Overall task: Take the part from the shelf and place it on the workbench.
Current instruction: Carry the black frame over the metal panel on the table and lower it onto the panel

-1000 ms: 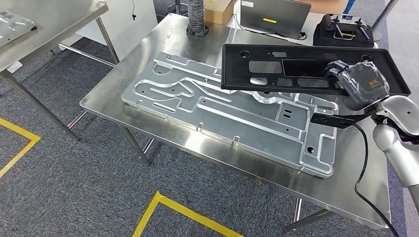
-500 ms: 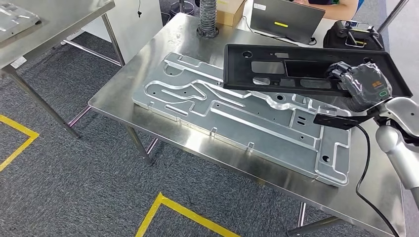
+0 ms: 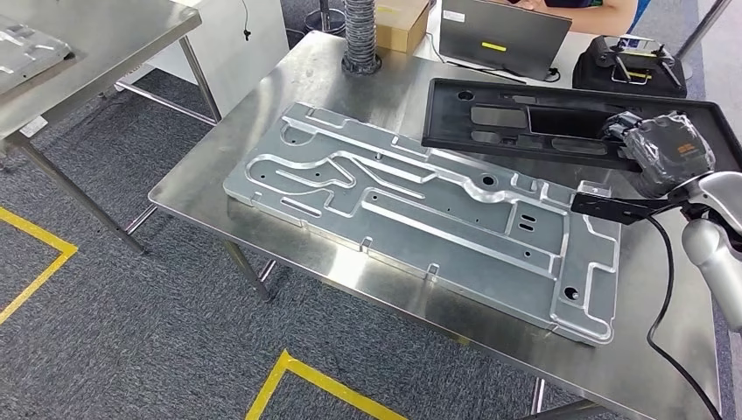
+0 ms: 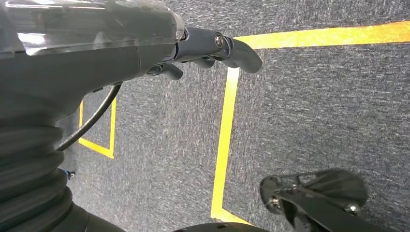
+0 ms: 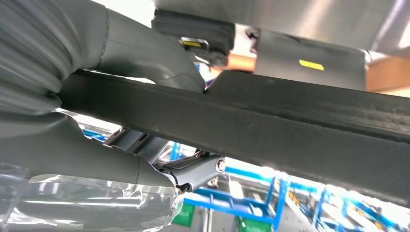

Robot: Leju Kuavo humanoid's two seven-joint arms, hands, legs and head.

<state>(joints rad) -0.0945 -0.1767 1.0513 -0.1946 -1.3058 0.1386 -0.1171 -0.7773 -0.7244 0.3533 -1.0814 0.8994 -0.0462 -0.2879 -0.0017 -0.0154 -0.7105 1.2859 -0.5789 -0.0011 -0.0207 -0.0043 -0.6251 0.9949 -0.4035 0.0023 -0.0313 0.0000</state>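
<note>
The part is a long black plastic panel [image 3: 542,122] with several cut-outs. My right hand [image 3: 665,153] grips its right end and holds it flat, well above the back right of the steel workbench [image 3: 289,79]. The panel overhangs the far edge of a large machined aluminium plate [image 3: 420,201] lying on the bench. In the right wrist view the panel's edge [image 5: 290,130] runs across the picture, with my thumb [image 5: 145,53] on one side of it and the fingers on the other. My left hand [image 4: 212,46] hangs over the carpet, holding nothing.
At the bench's far edge are a grey ribbed hose [image 3: 360,35], a cardboard box [image 3: 402,22], a laptop [image 3: 503,35] and a black case [image 3: 626,66]. A person [image 3: 604,9] sits behind. A second steel table [image 3: 87,35] stands left. Yellow tape [image 3: 297,372] marks the floor.
The view has shifted. Relative to the aluminium plate, my right hand has carried the black panel to the right and toward the bench's back edge.
</note>
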